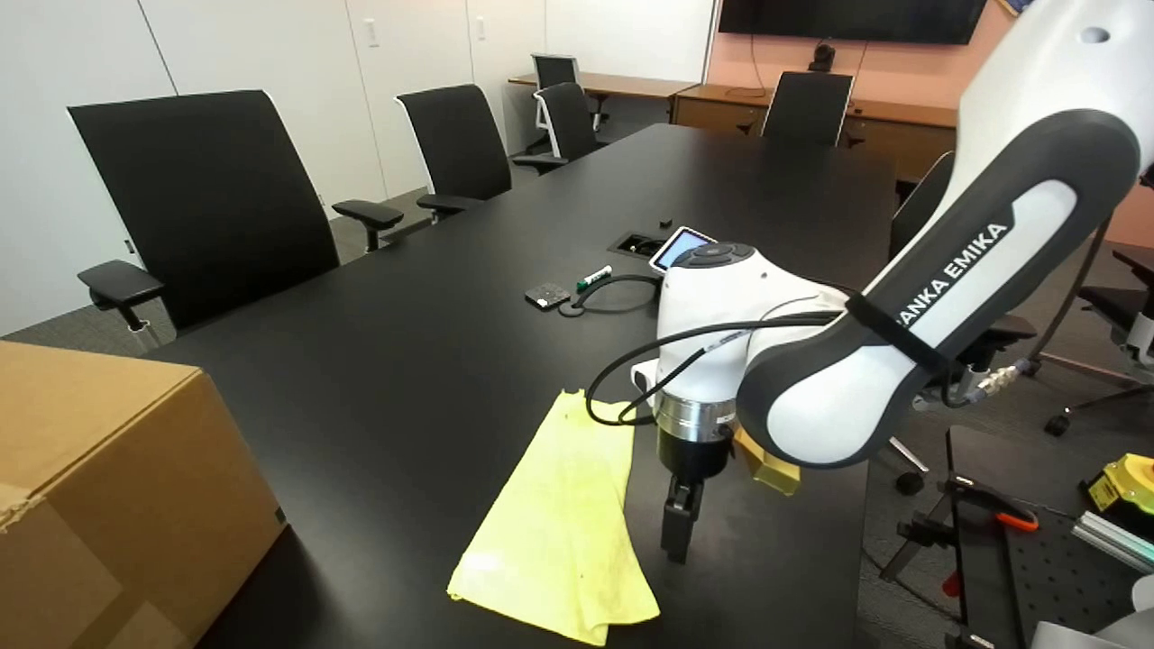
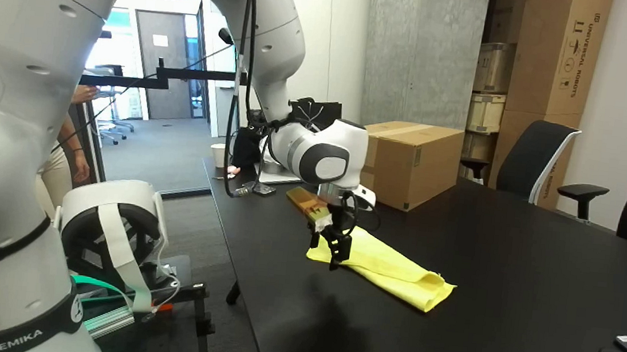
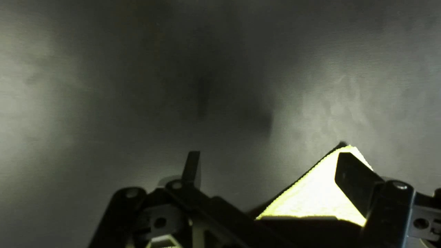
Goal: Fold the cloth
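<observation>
At six o'clock in an exterior view lay the cloth (image 1: 554, 527); in an exterior view the gripper (image 2: 326, 254) hung at its nine-o'clock end. The wrist view's jaws stood wide, empty, a cloth corner (image 3: 315, 193) at four o'clock: apparently pre-grasp, next calling for a pinch there.

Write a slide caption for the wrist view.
Open end effector above a dark table, with one corner of the yellow cloth in view.

- Wrist view: dim, soft — cloth (image 3: 311, 193) overexposed at four o'clock, table (image 3: 103, 148) glaring at nine and three.
- In an exterior view, window (image 2: 116, 48) washed out at ten o'clock — blurry shadow (image 2: 327, 330) at six.
</observation>
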